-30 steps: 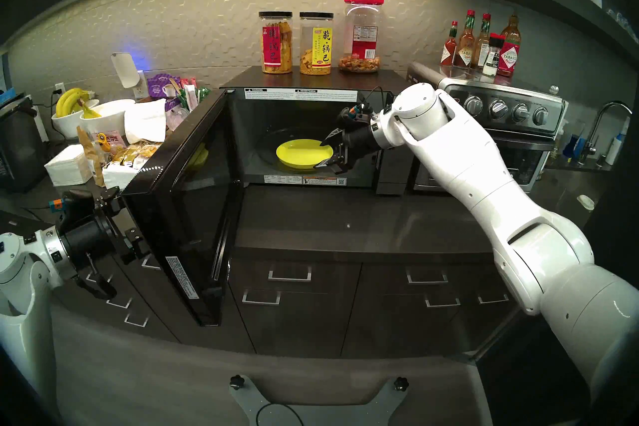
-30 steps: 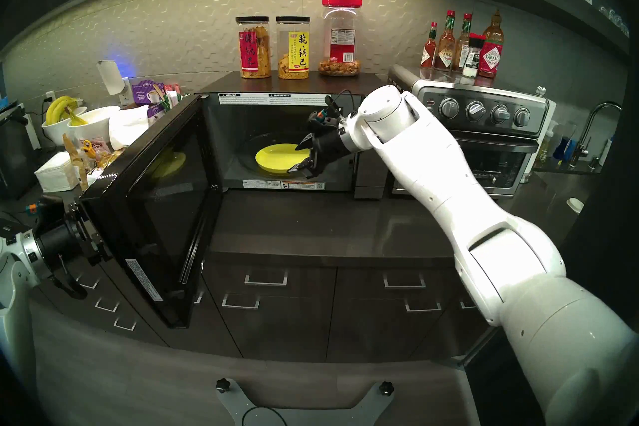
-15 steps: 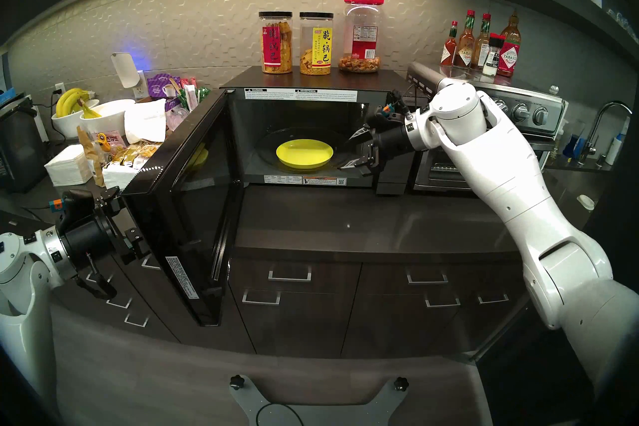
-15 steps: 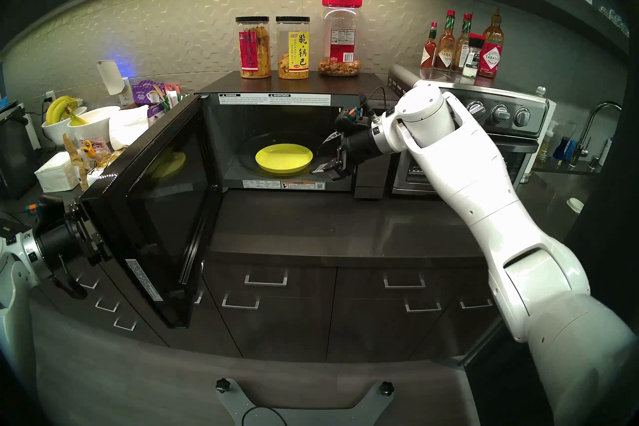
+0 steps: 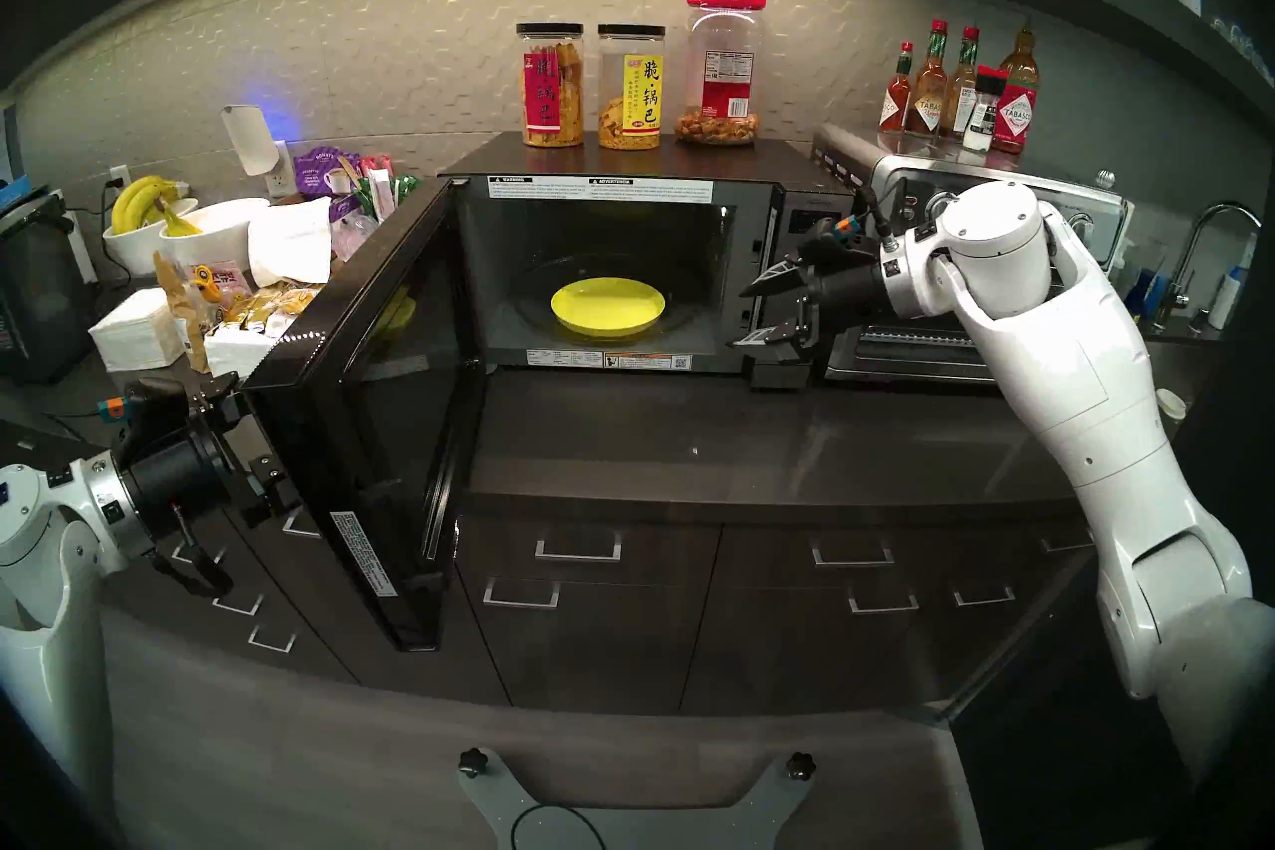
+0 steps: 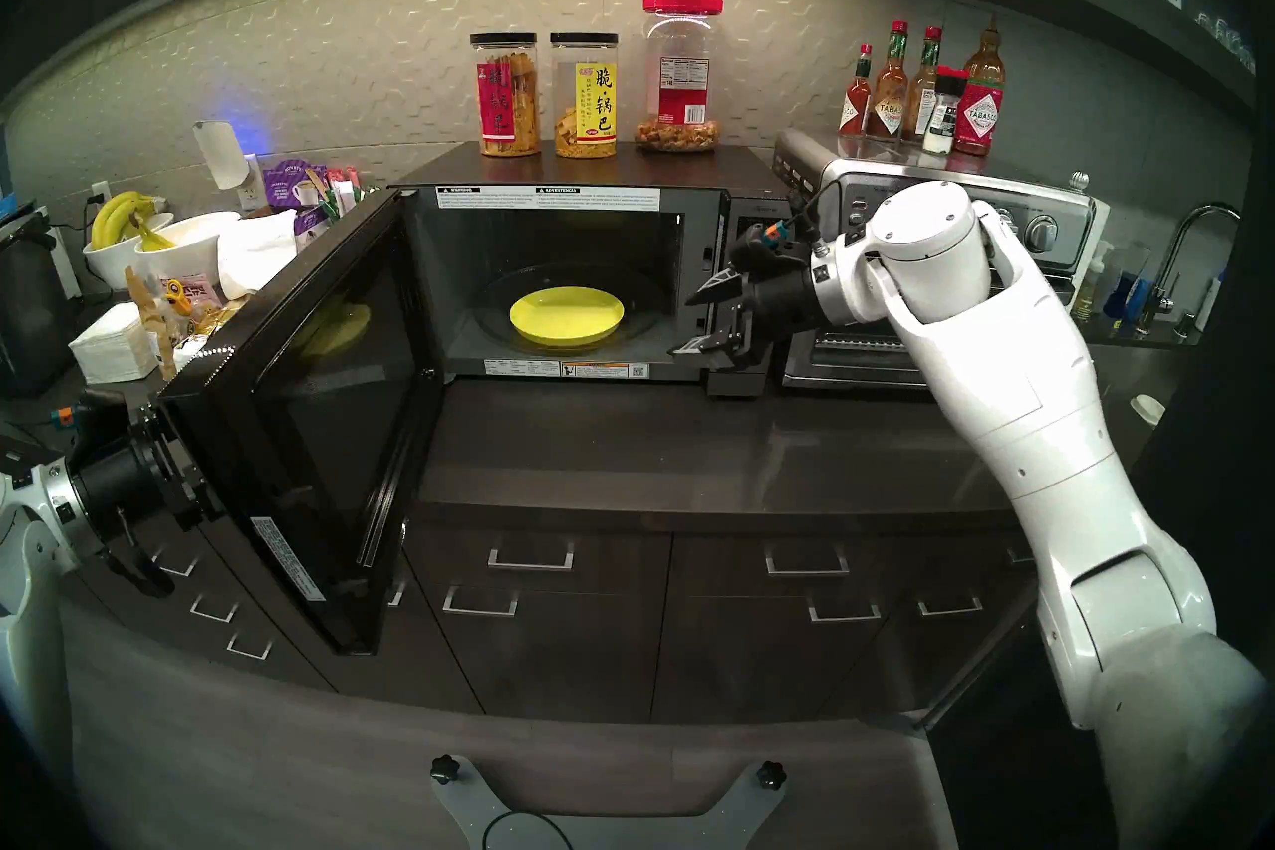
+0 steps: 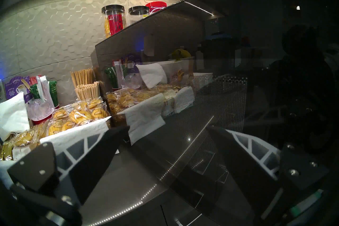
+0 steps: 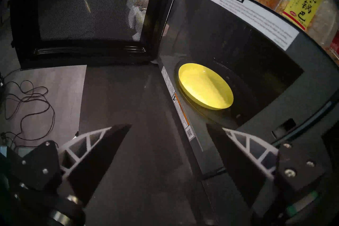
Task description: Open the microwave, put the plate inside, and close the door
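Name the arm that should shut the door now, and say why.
Left, probably. The left gripper sits right behind the open door, ready to push it. The right gripper, jaws open and empty, is at the microwave's far side; the plate is already inside.

A bright yellow plate (image 5: 608, 308) sits inside a black microwave (image 5: 621, 155) whose glossy black door (image 5: 359, 414) has a fine dotted mesh window, above a dark grey tabletop (image 5: 759, 448), beside red-labelled and yellow-labelled jars (image 5: 550, 86).
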